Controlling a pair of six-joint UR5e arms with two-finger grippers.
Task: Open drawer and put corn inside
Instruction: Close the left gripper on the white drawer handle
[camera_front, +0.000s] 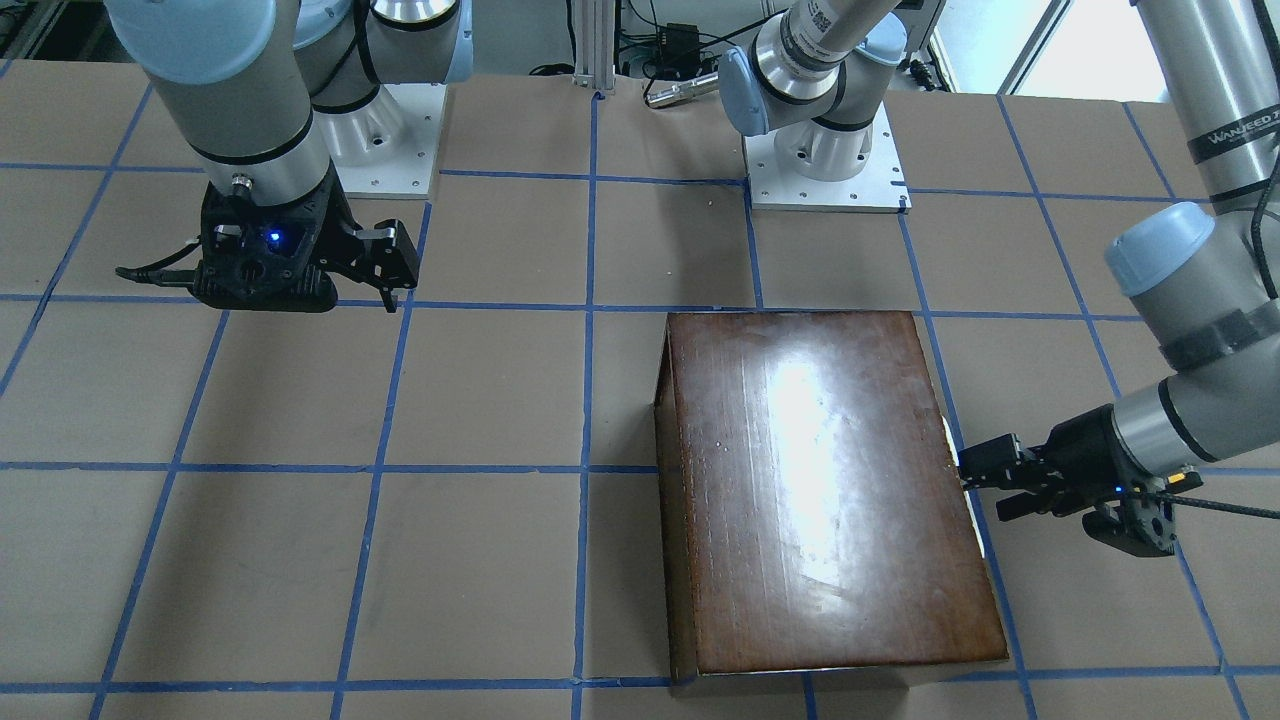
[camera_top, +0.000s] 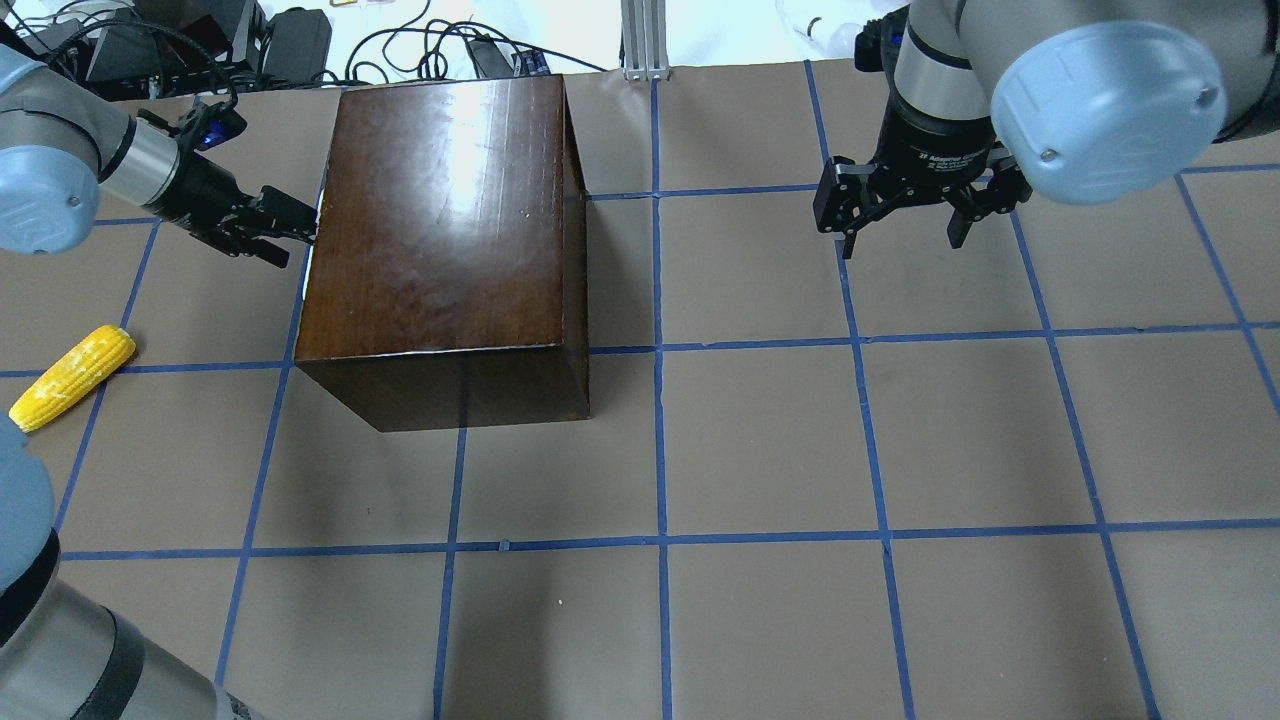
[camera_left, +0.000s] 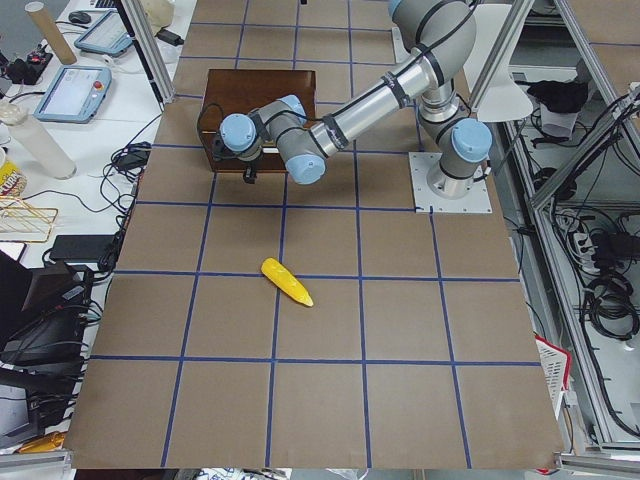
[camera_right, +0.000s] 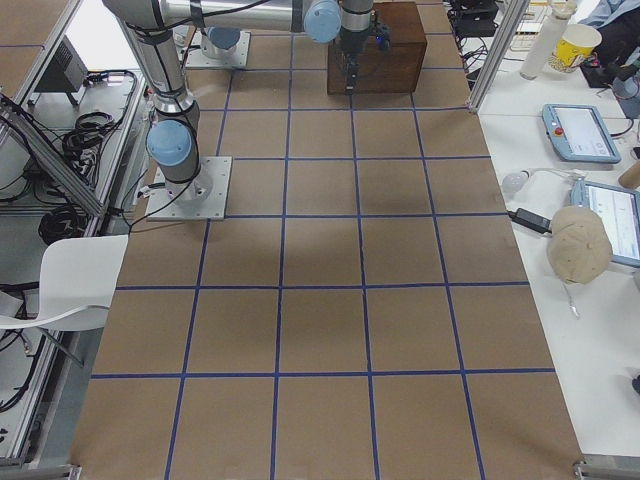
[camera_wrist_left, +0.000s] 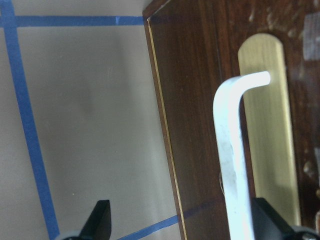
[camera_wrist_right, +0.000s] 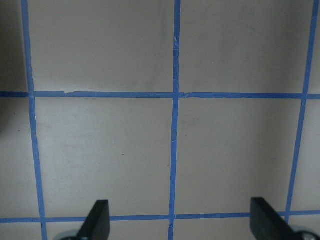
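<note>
Glossy dark-brown wood, streaked with glare, makes up the rectangular box (camera_top: 440, 210) standing on the matte brown-paper table (camera_top: 760, 430), which is gridded with blue tape. Its drawer (camera_wrist_left: 192, 110) is closed, the chipped dark front panel facing the robot's left. On that panel a whitish bent-bar handle (camera_wrist_left: 231, 150) stands off a rounded brass-coloured plate (camera_wrist_left: 270, 125). The black left gripper (camera_top: 275, 232) is level with it, its 2 fingers spread wide. The handle lies between them, close to 1 finger (camera_wrist_left: 267, 220) but not clamped. The yellow tapered corn cob (camera_top: 72, 377), knobbly with kernel rows, lies on its side on the table, well apart from the box on the robot's left side. The right gripper (camera_top: 900, 240) hangs over the paper, wide open and holding nothing.
</note>
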